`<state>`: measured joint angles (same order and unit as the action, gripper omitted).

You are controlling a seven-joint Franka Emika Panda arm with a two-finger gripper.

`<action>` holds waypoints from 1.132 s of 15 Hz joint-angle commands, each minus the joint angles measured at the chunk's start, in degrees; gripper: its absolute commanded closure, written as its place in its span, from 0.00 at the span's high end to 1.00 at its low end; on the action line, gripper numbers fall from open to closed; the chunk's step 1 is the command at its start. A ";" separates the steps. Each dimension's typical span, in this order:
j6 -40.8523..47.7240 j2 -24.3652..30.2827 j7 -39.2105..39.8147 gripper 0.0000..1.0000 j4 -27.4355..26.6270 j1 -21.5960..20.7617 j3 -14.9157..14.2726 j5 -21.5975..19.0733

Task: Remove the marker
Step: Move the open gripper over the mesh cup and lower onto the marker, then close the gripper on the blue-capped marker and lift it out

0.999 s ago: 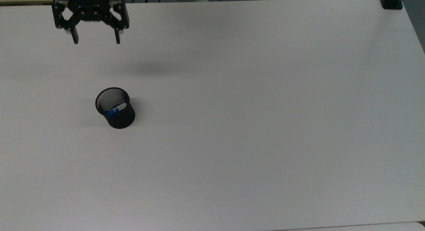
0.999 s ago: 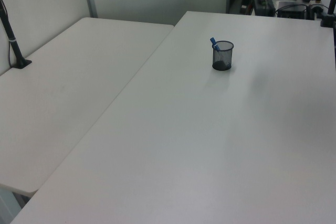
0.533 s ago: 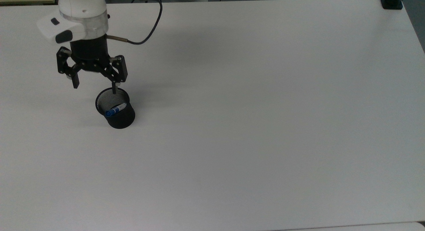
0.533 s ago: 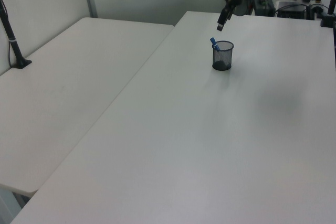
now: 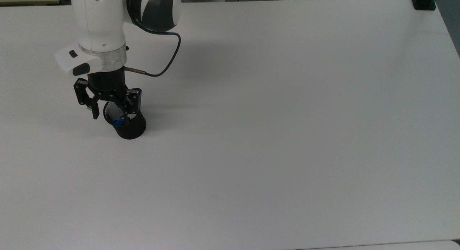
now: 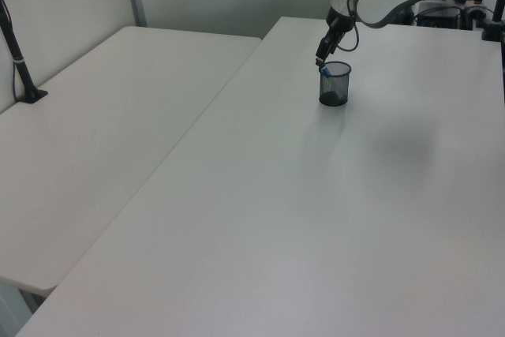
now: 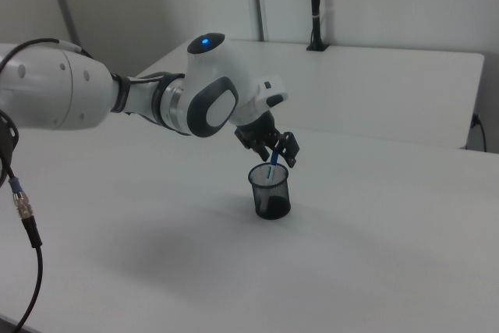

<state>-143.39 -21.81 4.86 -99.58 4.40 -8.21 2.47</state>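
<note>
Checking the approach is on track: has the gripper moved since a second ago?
Yes. In the top view the gripper has come down from the table's far edge to the mesh cup, open over the marker.

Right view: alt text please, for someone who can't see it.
A white robot arm reaches in from the right view's left, its open black hand just above a black mesh cup on a white table. A marker with a blue end sticks up out of the cup toward the hand.
</note>
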 commanded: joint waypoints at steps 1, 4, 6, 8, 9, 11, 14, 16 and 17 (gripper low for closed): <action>-1.01 -0.86 -1.60 0.29 0.71 -0.71 -0.14 -0.27; -1.01 -0.86 -1.69 0.00 0.71 -0.71 -0.14 -0.36; -0.93 -0.69 -1.69 0.00 0.79 -0.71 0.04 -0.36; -0.49 0.45 -1.69 0.00 0.79 -0.71 -0.05 -0.62; -0.22 1.94 -1.52 0.00 0.79 -0.71 -0.05 -0.80; 3.01 5.10 -1.52 0.00 0.79 -0.45 -0.05 -0.97; 9.43 10.63 -1.25 0.00 1.14 -0.09 0.04 -3.95; 15.30 14.15 -1.08 0.00 1.14 -0.35 0.04 -5.63; 18.55 15.30 -1.25 0.00 1.23 -0.70 0.04 -5.89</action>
<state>-133.22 -12.37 3.95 -96.87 4.43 -8.11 -1.38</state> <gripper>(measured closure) 0.833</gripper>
